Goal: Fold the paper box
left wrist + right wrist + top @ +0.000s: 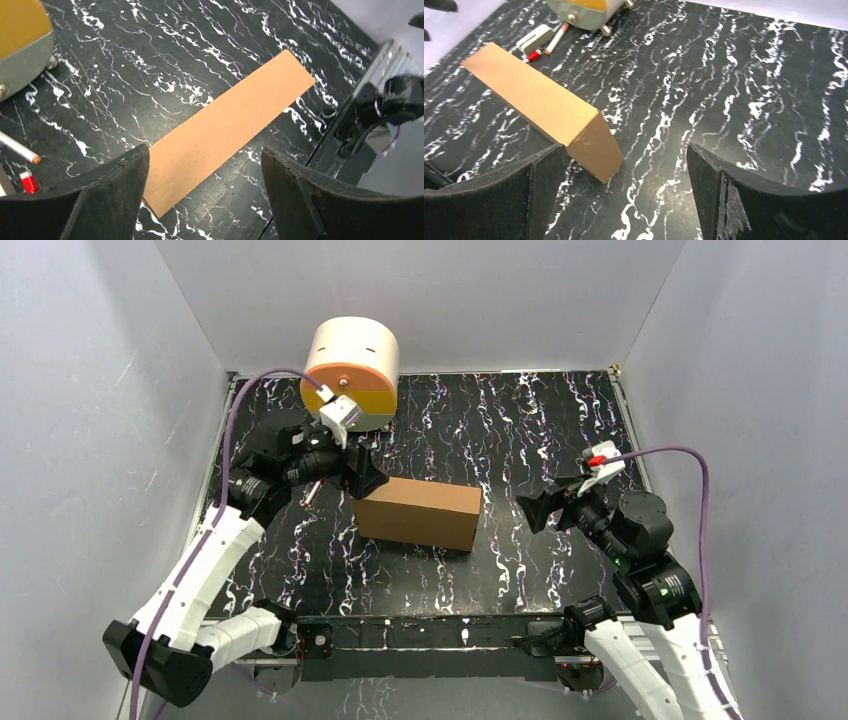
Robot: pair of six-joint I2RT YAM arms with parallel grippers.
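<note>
Near centre of worktop, poising spread left fingers just beside left end of closed paper box, spread right fingers well apart toward right edge; risking shoving box askew or reopening it by one-sided pushing.

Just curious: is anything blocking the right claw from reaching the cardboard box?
Nothing visible does. Only bare marbled table lies between the open right gripper and the paper box.
</note>
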